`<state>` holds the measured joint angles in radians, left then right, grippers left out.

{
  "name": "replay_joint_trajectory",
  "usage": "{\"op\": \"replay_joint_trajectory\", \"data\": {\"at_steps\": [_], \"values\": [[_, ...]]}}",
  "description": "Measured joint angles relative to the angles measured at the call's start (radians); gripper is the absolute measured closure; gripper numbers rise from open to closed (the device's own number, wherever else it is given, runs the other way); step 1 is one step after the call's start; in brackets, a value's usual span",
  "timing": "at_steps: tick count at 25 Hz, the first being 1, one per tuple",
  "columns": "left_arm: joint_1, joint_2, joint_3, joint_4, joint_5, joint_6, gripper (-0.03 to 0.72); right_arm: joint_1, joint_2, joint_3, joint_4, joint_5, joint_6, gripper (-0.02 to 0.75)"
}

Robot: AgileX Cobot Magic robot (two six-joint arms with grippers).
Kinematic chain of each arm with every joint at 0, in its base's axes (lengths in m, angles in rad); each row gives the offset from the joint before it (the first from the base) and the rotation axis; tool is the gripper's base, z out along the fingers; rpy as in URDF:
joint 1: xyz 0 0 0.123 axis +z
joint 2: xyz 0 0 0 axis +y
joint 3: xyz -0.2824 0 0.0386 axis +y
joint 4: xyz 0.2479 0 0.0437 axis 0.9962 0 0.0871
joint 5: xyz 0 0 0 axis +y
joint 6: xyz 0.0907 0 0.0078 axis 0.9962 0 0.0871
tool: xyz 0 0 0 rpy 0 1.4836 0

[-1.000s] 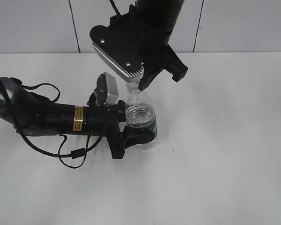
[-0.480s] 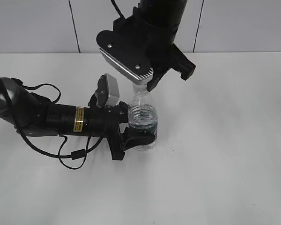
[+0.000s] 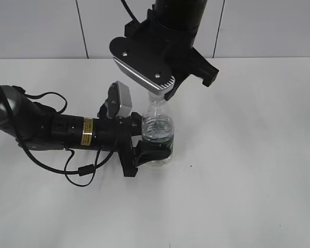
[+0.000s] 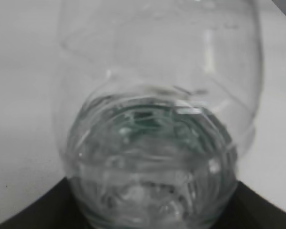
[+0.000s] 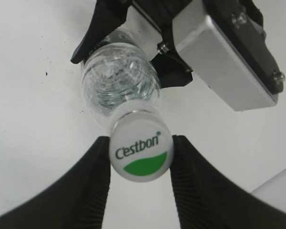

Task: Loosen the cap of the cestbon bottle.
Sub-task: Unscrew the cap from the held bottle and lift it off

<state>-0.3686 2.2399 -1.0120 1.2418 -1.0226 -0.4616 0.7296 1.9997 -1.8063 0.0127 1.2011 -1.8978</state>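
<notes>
The cestbon bottle (image 3: 157,132) is clear with a dark green label band and stands on the white table. My left gripper (image 3: 154,151) comes in from the left and is shut on its lower body. In the left wrist view the bottle (image 4: 152,133) fills the frame between the dark jaws (image 4: 152,212). My right gripper (image 5: 140,153) comes down from above and is shut on the cap (image 5: 140,151), white with "Cestbon" lettering and a green patch. In the exterior view the cap is hidden under the right wrist (image 3: 156,92). The bottle also shows in the right wrist view (image 5: 119,81).
The white table (image 3: 248,170) runs to a white panelled wall at the back. The left arm's black cables (image 3: 80,168) lie on the table at the left. The silver left wrist camera (image 5: 224,57) sits close beside the bottle.
The right wrist has shifted a little to the right and turned while on the cap. The bottle top has moved with it, and the bottle stands more upright. The left arm has hardly moved.
</notes>
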Motion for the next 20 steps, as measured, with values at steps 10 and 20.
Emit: {"op": "replay_joint_trajectory", "data": {"at_steps": [10,20], "values": [[0.000,0.000,0.000,-0.008,0.001,-0.005,0.276,0.009,0.000,0.000,-0.079,-0.006,-0.021,0.437],[0.000,0.000,0.000,-0.002,0.001,-0.001,0.276,0.008,-0.054,0.000,-0.013,0.007,-0.023,0.438]]}}
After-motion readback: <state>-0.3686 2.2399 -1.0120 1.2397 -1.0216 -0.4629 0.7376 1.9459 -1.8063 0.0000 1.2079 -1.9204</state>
